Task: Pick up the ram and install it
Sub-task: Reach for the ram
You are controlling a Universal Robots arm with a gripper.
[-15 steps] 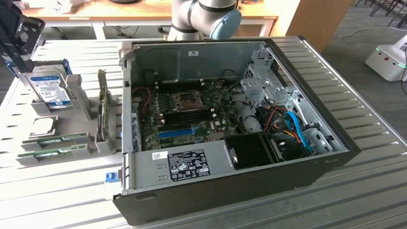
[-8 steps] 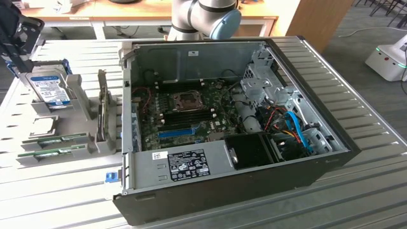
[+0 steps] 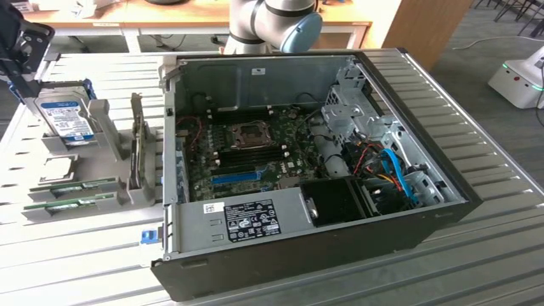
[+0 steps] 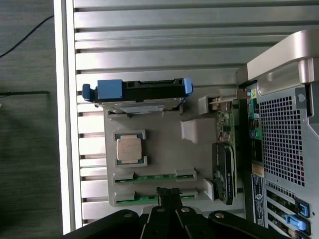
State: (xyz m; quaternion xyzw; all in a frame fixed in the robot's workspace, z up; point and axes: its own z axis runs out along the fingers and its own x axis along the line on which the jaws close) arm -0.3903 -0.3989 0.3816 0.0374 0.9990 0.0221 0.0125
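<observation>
Ram stick (image 4: 154, 177) and second ram stick (image 4: 137, 200) — thin, green, on edge, parallel in grey tray (image 4: 164, 147) slots.

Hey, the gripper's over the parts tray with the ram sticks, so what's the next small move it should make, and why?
Probably open the fingers before going lower. The gripper is shut and holds nothing, hovering over the grey tray where the ram stick nearest its fingertips sits on edge in its slot. Shut fingers likely couldn't straddle that thin board.
</observation>
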